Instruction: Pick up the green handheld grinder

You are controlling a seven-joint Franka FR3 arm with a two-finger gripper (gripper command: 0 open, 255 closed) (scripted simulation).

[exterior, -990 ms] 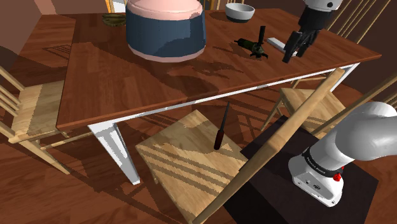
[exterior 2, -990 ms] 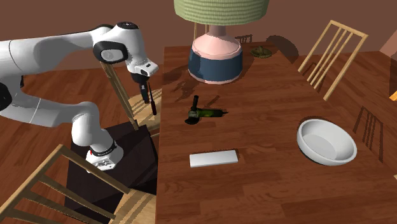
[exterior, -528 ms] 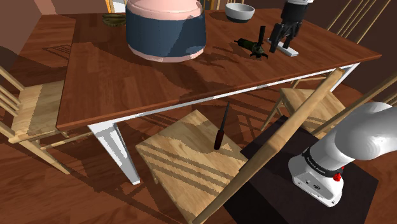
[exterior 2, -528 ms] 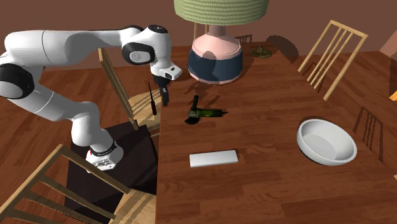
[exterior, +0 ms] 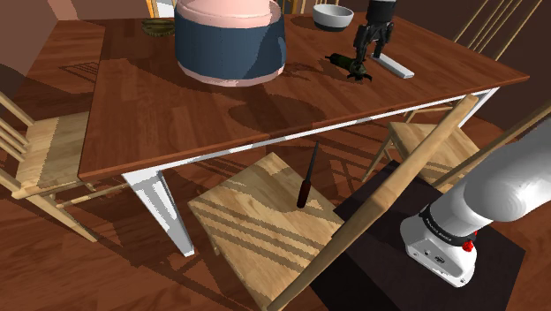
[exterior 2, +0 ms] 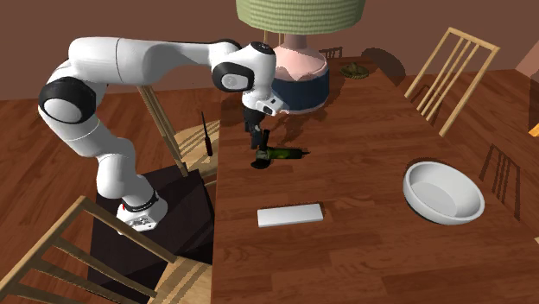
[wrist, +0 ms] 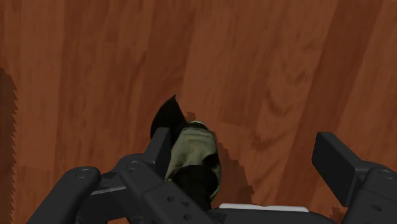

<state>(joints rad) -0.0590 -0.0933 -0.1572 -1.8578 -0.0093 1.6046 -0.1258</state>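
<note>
We see the white Franka arm with dark joints (exterior 2: 147, 59) arched forward, its all-black two-finger gripper (wrist: 247, 145) pointing down, fingers (wrist: 340, 162) standing well apart.

no readable text, labels, brands, numbers or signs in any view. the dark band on the arm's base link (exterior: 441, 229) carries a faint light marking in the shoulder view, too small to make out.
</note>
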